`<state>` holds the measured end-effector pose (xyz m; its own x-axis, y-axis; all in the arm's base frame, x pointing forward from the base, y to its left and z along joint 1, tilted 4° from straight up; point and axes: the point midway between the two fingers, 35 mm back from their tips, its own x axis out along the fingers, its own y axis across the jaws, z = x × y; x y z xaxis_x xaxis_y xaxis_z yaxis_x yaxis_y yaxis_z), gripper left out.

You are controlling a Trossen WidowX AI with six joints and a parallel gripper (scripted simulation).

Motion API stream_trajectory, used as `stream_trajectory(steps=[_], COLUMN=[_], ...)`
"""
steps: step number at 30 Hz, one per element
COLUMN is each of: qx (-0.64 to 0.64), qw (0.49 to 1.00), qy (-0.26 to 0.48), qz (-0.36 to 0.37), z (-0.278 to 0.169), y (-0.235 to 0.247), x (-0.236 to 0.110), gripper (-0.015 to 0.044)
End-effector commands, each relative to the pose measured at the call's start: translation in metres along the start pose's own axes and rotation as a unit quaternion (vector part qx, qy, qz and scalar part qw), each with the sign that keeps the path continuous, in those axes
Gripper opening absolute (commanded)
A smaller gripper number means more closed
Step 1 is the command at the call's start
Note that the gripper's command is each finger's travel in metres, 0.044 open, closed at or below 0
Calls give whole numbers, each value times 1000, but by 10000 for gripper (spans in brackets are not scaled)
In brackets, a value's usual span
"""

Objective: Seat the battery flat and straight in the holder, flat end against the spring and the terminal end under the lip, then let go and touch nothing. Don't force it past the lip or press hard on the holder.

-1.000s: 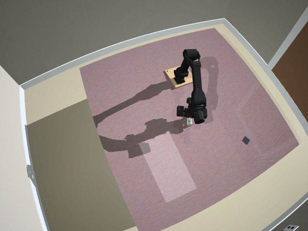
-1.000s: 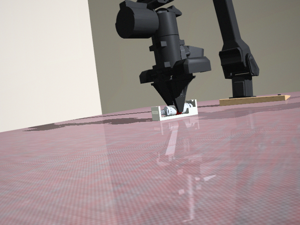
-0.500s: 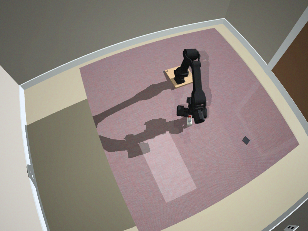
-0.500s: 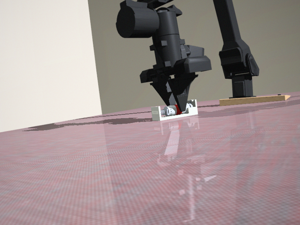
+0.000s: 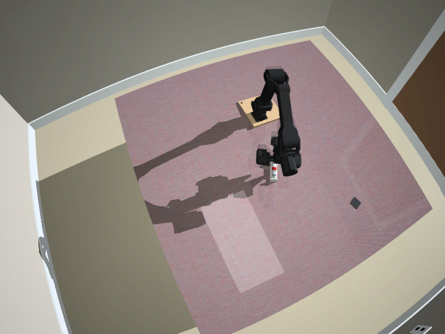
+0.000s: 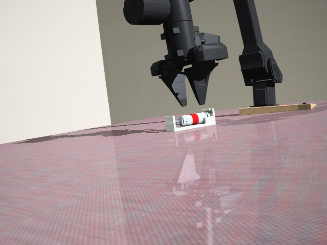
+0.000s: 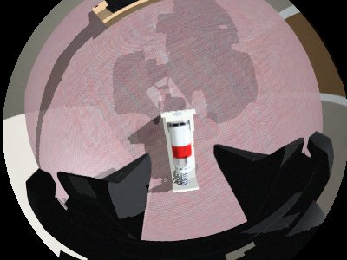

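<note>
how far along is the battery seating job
Done, it seems: the battery lies level in the holder, flat end at the spring. In hand: nothing; the tool hangs open above, touching nothing. Left: little, though seating under the lip is hard to see.

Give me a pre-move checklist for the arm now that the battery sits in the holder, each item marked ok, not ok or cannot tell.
1. Black parallel-jaw gripper open, nothing between the fingers: ok.
2. Gripper above the white cylindrical battery with the red band and not touching it: ok, a gap shows in the exterior view.
3. Battery inside the white plastic holder, lined up with its length: ok in the wrist view.
4. Flat end against the coiled metal spring: ok, they appear to meet.
5. Terminal end under the lip: cannot tell, the end wall hides it.
6. Battery fully flat: cannot tell, it looks slightly raised at the far end.
</note>
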<state>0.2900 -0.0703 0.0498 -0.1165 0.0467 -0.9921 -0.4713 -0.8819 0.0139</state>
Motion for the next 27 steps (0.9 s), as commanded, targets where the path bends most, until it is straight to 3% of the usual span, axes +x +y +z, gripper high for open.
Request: stream_trajectory(steps=[1, 4, 27], qx=[-1, -1, -1], qw=[1000, 1000, 1000], qy=[12, 12, 12], qz=[-3, -3, -3], z=[0, 3, 3], y=[0, 0, 0], x=[-32, -51, -52], gripper=[377, 440, 440])
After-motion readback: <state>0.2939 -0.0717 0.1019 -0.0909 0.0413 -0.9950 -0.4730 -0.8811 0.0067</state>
